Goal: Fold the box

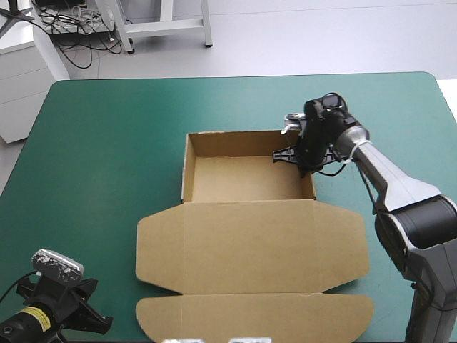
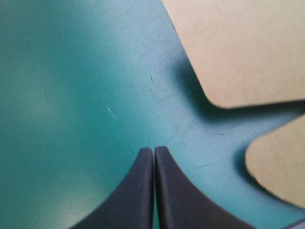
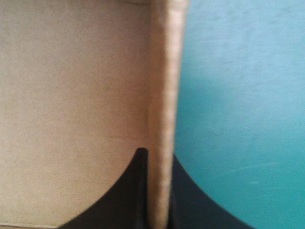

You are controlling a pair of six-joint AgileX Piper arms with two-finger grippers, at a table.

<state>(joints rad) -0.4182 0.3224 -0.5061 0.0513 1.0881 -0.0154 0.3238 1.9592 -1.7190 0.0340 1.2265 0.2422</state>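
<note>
**Item: box** [image 1: 250, 236]. Brown board, part-formed, on the teal-green cover [image 1: 93, 157].
- Form: an open tray with four walls raised, and the lid lying flat on the near side. The lid has a rounded flap at each end and a long rounded front strip beyond a crease.
- Tray contents: its bare brown floor shows. One black finger of the right gripper stands just inside the right-hand wall.

**Right gripper** [image 3: 157, 155].
- Jaws nearly closed, pinching the tray's right wall near the middle of its length.
- The wall's top edge runs straight ahead from between the fingers, with the tray interior on one side and the cover on the other.

**Left gripper** [image 2: 154, 149].
- Jaws pressed together in a point, holding nothing, over bare cover.
- Two rounded lid corners lie ahead of it and to one side, apart from the fingertips.
- Well apart from the tray.
</note>
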